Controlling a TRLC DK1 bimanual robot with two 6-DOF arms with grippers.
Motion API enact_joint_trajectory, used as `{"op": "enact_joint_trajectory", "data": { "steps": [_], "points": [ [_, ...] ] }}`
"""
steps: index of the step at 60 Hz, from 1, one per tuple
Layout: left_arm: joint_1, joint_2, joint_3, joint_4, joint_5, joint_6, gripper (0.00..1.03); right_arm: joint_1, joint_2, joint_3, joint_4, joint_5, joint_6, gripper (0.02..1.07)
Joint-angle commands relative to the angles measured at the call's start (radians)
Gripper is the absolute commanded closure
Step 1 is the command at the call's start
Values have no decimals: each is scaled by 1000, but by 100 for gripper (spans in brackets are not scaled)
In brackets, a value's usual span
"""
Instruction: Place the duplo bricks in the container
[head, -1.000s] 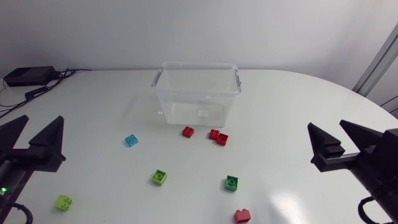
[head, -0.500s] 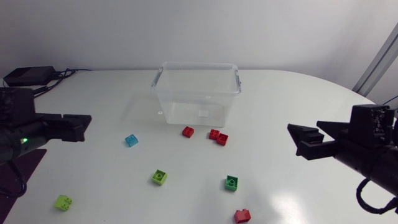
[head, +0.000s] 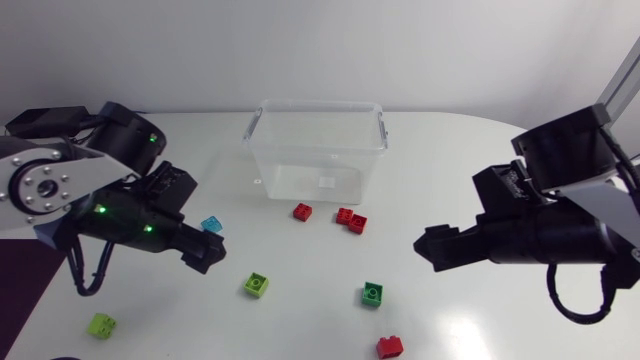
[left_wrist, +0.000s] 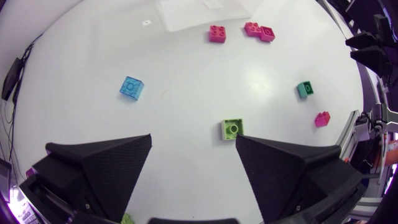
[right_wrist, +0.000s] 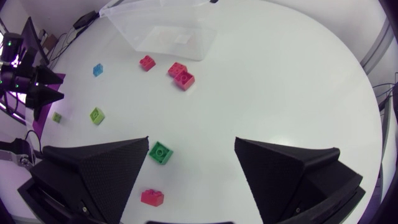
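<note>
Clear container (head: 316, 150), duplo bricks (head: 302, 211) all outside it on table (head: 450, 170); left gripper (left_wrist: 193, 140), right gripper (right_wrist: 191, 143) both released.

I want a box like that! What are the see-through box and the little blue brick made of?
The box looks like clear, smooth plastic: the table shows through its walls. The blue brick seems pale, slightly see-through plastic too, but it is too small to be sure.

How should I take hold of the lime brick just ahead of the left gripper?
Come straight down from above with the open left gripper and close on two opposite side walls of the lime brick. It lies flat, hollow underside up and turned slightly askew, so rotate the wrist first to square the fingers to its flat sides.
</note>
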Motion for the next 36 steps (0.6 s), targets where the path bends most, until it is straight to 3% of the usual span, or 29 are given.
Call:
{"op": "enact_joint_trajectory", "data": {
  "steps": [1,6,18,36],
  "points": [
    [-48,69,72,-37,19,2,9,18,40,20,-25,-40,-4,7],
    [-85,133,100,-51,19,-9,9,26,56,20,-31,-84,-24,7],
    [-175,301,140,-65,17,-44,9,86,129,40,-80,-87,8,7],
    [-190,460,183,-97,0,-83,9,156,217,44,-96,-84,12,7]
  ]
}}
